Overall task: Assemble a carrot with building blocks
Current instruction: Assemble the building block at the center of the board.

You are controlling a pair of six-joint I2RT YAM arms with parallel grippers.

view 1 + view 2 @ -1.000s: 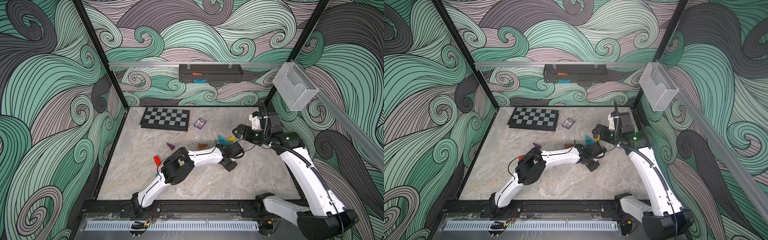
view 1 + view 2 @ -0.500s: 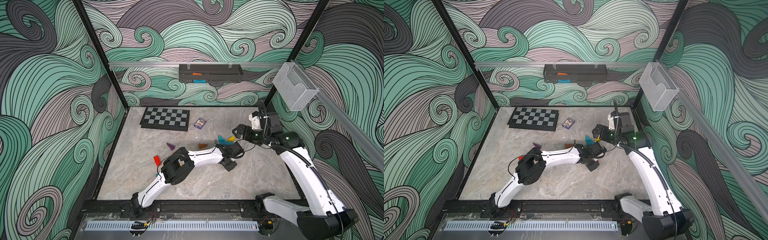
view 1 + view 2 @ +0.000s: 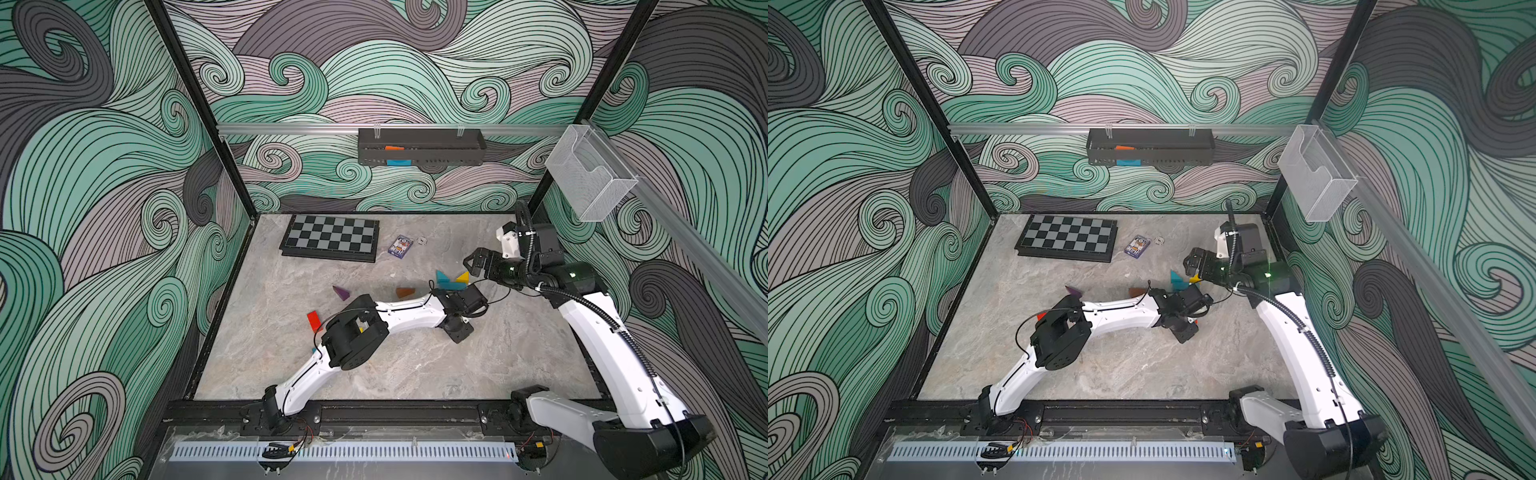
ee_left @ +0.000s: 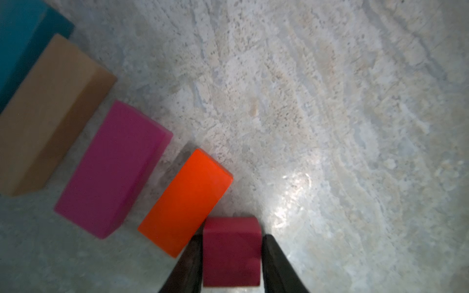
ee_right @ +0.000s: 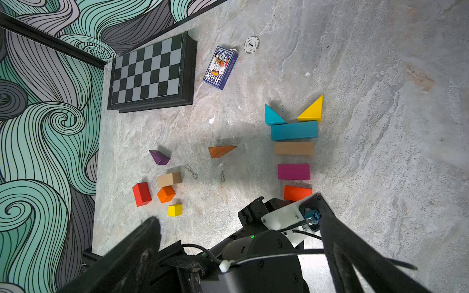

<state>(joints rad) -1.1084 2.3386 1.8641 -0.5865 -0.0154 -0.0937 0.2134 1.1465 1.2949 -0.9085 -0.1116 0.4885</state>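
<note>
Ends the carrot row with a red cube (image 4: 232,251), low centre in the left wrist frame, at or just above the desk (image 4: 355,126). Flanks it closely on both sides with the left end effector (image 4: 232,238); cannot tell whether clamped or slack. Sets its corner against the orange block (image 4: 186,200), turned out of line with it. Runs on toward upper left: pink block (image 4: 114,167), beige block (image 4: 50,114), teal block (image 4: 20,38), small gaps between. Shows the right end effector (image 3: 473,262) at centre right of a top view, fingers wide apart, empty. Could twist or drag the cube on withdrawal if one finger sticks; could also nudge the orange block, being so close.
</note>
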